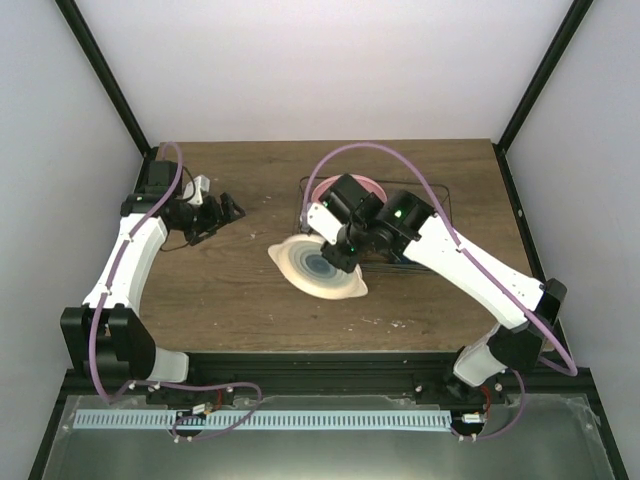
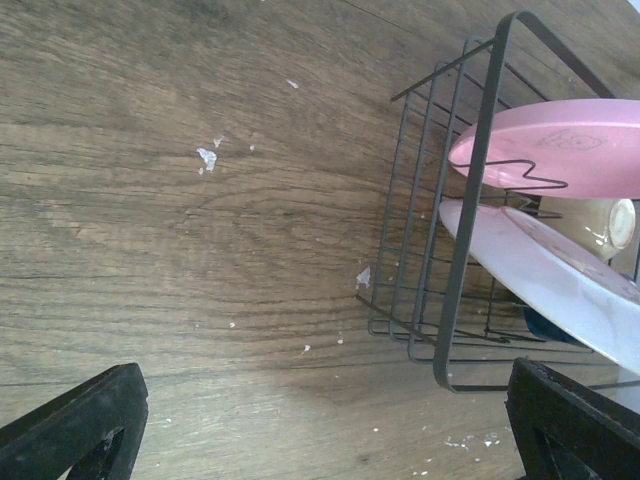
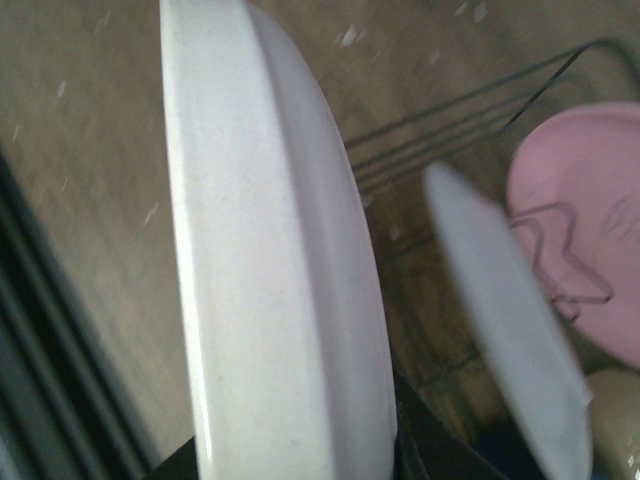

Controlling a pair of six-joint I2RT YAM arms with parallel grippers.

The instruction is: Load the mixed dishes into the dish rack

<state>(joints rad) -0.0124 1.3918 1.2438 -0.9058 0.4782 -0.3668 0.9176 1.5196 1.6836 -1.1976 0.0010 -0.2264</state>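
the plate (image 1: 316, 268) is held tilted by the right gripper (image 1: 342, 256); the rack (image 1: 448, 200) lies just far-right of it. the left gripper (image 1: 228, 212) is spread wide, well apart.

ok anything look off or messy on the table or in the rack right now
Only minor: small white flecks lie scattered on the wooden table beside the dish rack, like crumbs or chips. No dish looks damaged. The pale blue-ringed plate is tilted outside the rack, but the right tool is gripping it.
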